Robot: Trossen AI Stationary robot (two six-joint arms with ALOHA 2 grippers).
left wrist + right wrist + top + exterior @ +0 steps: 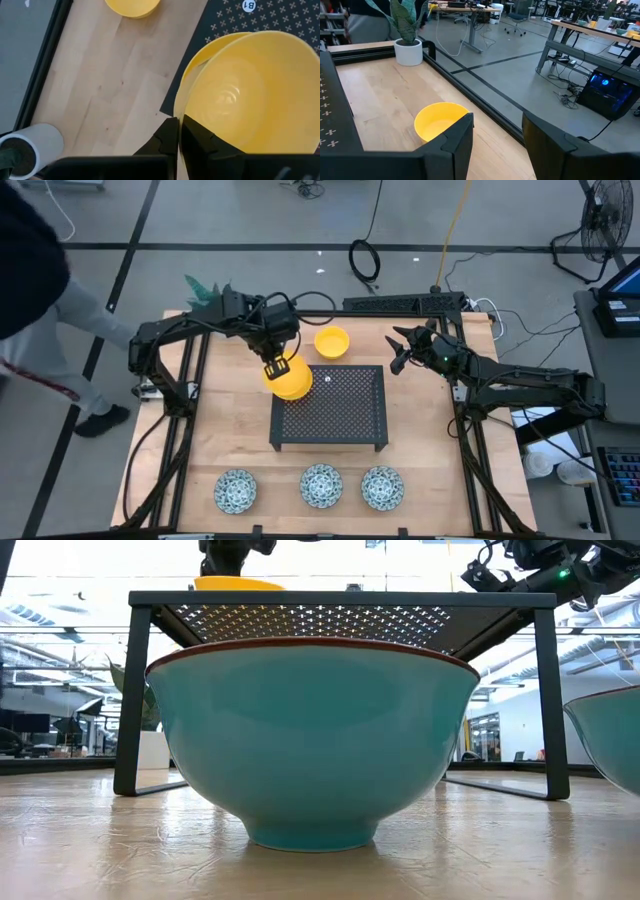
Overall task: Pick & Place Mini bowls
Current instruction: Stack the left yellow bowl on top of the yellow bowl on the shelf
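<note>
High view: on the wooden worktop (220, 440), the left gripper (274, 369) has its jaws clamped on the rim of stacked yellow bowls (290, 380) at the perforated black rack's (330, 408) corner. A single yellow bowl (331, 341) sits behind the rack; three patterned bowls (320, 486) lie in front.

Low view: a smooth turquoise bowl (310, 740) fills the frame.

Right wrist view: the right gripper (497, 132) has its jaws apart, near the single yellow bowl.

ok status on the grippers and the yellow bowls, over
Left gripper shut on stacked yellow bowls at black mesh rack corner. Right gripper open, empty. Third yellow bowl on table. Nothing blocking.
</note>
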